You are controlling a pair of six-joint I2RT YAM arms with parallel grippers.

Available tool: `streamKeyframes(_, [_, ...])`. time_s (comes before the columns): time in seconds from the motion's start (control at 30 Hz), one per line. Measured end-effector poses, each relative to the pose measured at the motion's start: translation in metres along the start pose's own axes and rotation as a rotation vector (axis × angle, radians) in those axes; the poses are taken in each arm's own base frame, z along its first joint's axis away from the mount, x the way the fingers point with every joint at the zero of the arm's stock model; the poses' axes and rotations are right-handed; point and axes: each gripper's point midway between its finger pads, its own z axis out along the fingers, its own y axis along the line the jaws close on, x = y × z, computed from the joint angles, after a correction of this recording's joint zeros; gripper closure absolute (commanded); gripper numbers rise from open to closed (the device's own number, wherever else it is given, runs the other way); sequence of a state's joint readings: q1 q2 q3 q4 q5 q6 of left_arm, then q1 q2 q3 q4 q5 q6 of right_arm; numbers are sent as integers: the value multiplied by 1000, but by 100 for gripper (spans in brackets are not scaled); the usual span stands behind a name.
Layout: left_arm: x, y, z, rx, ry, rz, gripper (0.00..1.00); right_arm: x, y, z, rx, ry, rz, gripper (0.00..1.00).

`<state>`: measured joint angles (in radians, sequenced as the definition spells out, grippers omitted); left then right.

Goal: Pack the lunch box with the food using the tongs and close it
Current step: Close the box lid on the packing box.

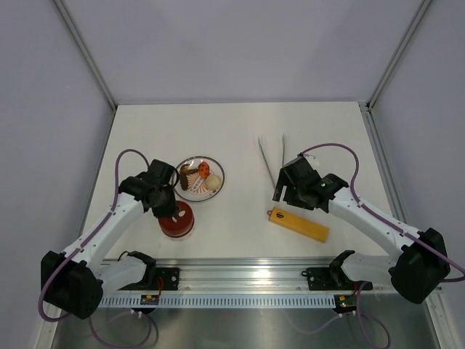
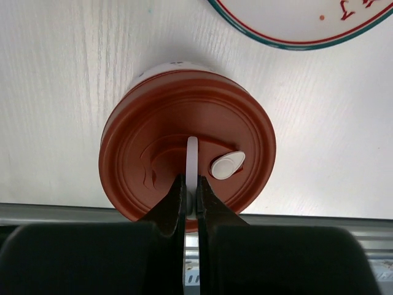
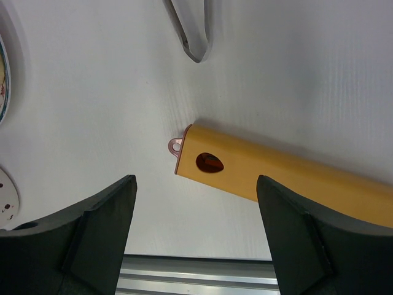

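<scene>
Pinching the lid (image 2: 156,138) with my left tool (image 2: 190,183)

It is clamped shut on the lid's white loop. The lid sits on the lunch box (image 1: 176,224), near the surface's (image 1: 240,131) front edge. The food (image 1: 200,177) lies on the plate (image 1: 219,177) just beyond. My right tool (image 3: 195,203) gapes above the yellow bar (image 3: 288,178), with the tongs (image 3: 195,43) past it.

Your lunch box (image 1: 176,220) stands closed, dark-red lid (image 2: 187,160) seated, white mark up. The food (image 1: 200,177) — brown, orange and cream pieces — lies heaped on the plate (image 1: 222,178) just behind it. The tongs (image 1: 272,156) lie flat well to the right, their V opening toward the far wall.
</scene>
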<state>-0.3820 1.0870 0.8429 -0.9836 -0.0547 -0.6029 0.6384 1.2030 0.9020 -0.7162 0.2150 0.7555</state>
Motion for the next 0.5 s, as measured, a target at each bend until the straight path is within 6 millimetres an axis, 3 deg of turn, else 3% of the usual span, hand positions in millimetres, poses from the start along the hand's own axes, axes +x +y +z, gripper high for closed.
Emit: streamKeyframes(0.5, [-6, -3, 7, 32, -28, -67, 100, 5, 3, 3, -16, 20, 0, 14])
